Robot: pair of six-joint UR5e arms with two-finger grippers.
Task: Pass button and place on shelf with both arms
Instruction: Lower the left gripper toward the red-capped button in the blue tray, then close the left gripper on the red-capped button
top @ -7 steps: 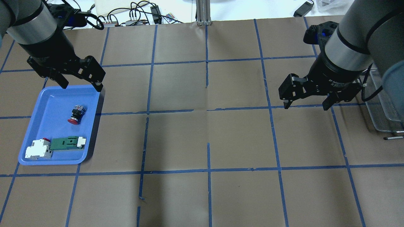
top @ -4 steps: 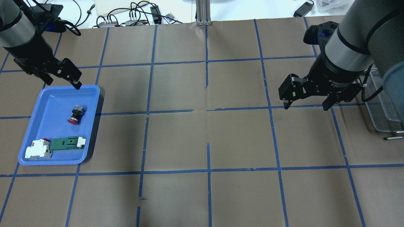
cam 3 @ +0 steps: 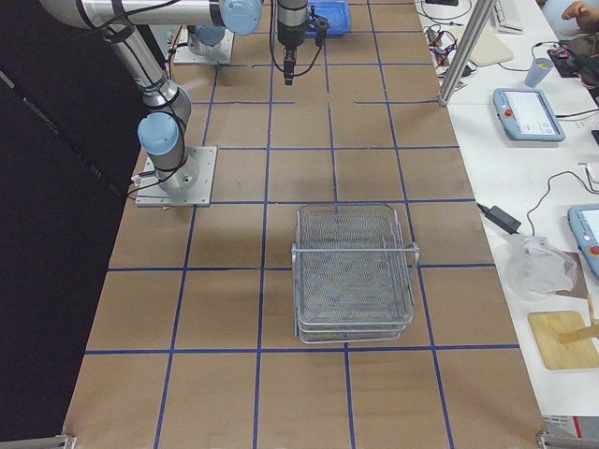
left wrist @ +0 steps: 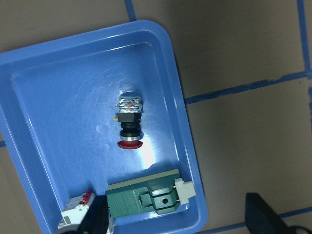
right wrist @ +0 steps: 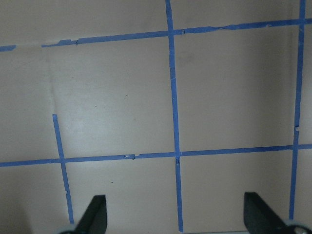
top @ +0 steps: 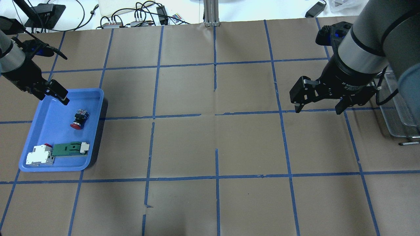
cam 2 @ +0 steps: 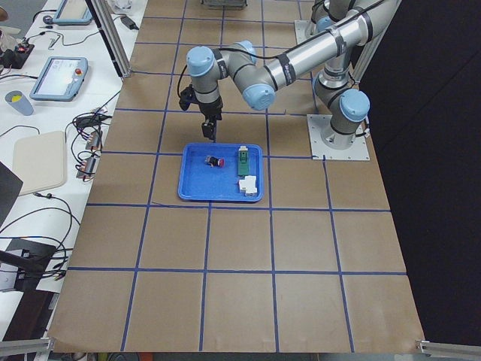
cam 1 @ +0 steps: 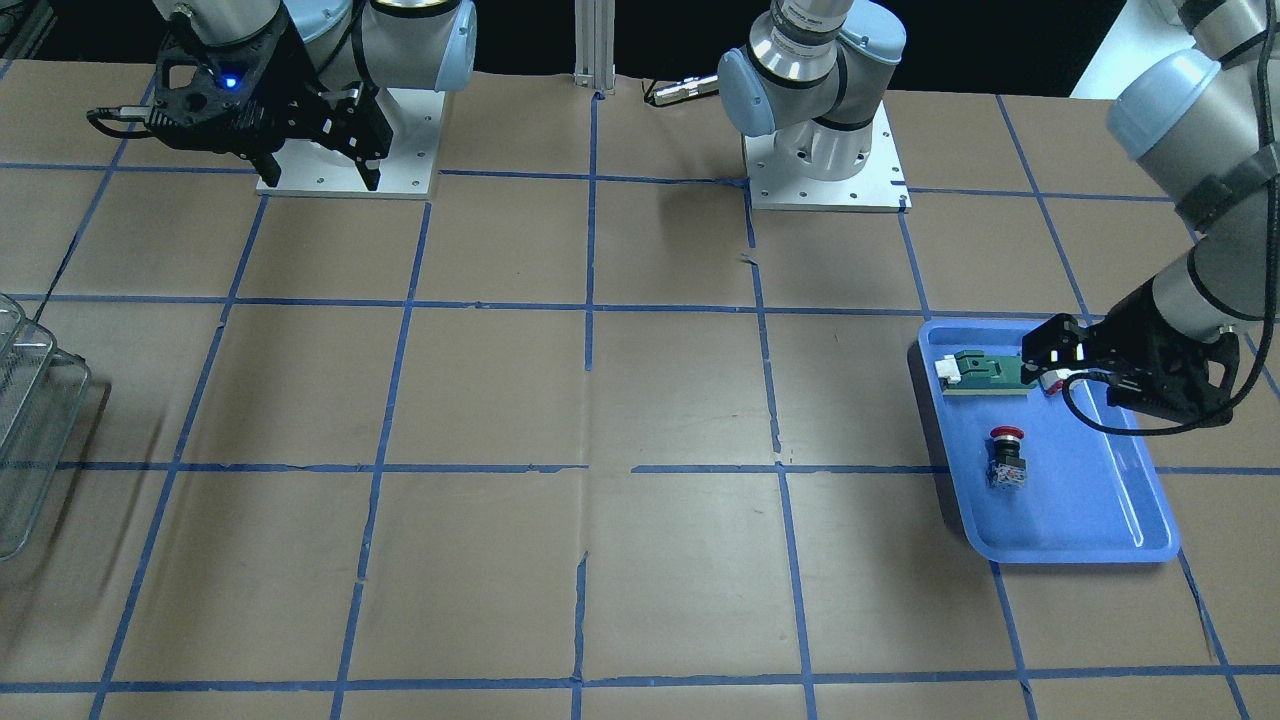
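I am at the very start: the pick has not happened yet. The button (top: 78,118) lies on its side on the bare floor of the blue tray (top: 54,108), about mid-tray, with the red cap pointing toward my base. It is apart from the green-and-white block (top: 69,148) and the white-and-red block (top: 39,154), which sit touching at the tray's near end.

My left fingers (top: 54,96) are spread wide and empty. They hang above the tray, raised clear of everything. My right fingers (top: 318,108) are also wide and empty, held over bare counter (top: 183,144) on the shelf's side, well apart from the tray.

Next, I judge, the left arm must slide in over the button, turn so the fingers straddle the black collar or the block base rather than the rounded cap, come down and close. The button lies loose and could roll or skid on the slick plastic, so a centred, square approach matters. After that it goes to the middle for the hand-over.

The counter is brown paper marked into squares with blue tape, torn in spots. The shelf (cam 3: 356,271), a wire rack, stands at my right end. Cables and adapters lie past the far edge.
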